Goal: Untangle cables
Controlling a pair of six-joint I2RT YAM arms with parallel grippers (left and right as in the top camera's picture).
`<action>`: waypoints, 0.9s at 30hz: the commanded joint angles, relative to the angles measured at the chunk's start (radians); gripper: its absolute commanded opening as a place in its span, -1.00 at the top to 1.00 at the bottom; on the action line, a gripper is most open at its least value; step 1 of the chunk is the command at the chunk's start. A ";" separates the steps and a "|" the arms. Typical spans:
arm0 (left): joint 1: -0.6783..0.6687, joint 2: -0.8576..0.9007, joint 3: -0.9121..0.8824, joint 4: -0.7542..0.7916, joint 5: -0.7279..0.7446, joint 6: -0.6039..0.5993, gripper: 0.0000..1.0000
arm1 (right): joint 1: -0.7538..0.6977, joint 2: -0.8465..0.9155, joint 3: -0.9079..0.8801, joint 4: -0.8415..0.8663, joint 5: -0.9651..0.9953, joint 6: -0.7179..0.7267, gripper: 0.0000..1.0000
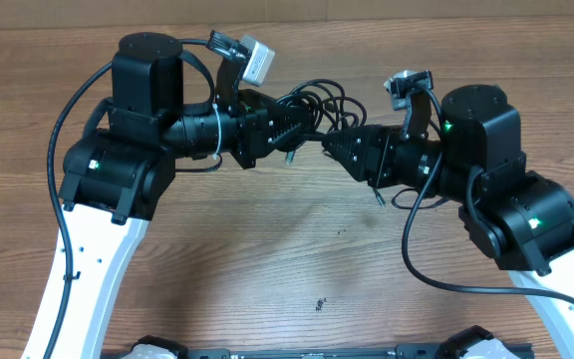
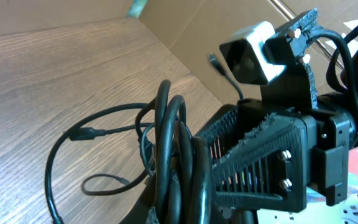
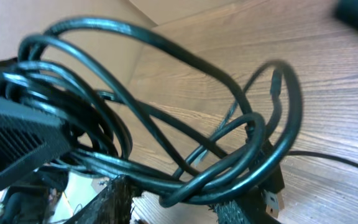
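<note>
Cables (image 1: 317, 100) between left hand (image 1: 302, 126) and right hand (image 1: 330, 146), over the table's (image 1: 267, 249) far half

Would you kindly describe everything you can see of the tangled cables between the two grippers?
The cables are thin, glossy black cords, looped and knotted together, held partly above the wooden table. The shut left gripper pinches one side of the bundle; loops cross between the fingers of the right gripper, grip unclear. A silvery USB plug hangs beside them.
</note>
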 commanded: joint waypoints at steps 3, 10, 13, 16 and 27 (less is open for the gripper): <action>-0.010 -0.011 0.028 -0.003 0.126 -0.014 0.92 | -0.002 0.000 -0.003 0.012 0.111 0.004 0.14; -0.022 -0.011 0.028 -0.002 0.173 -0.014 0.92 | -0.002 0.000 -0.003 0.013 0.140 0.003 0.27; -0.022 -0.011 0.028 -0.001 0.181 -0.014 0.91 | -0.002 0.000 -0.003 0.012 0.141 0.003 0.53; -0.023 -0.011 0.028 0.005 0.208 -0.014 0.92 | -0.002 0.000 -0.003 0.012 0.141 0.003 0.71; -0.018 -0.011 0.028 0.031 0.238 -0.013 0.92 | -0.002 0.002 -0.003 -0.139 0.333 0.000 0.92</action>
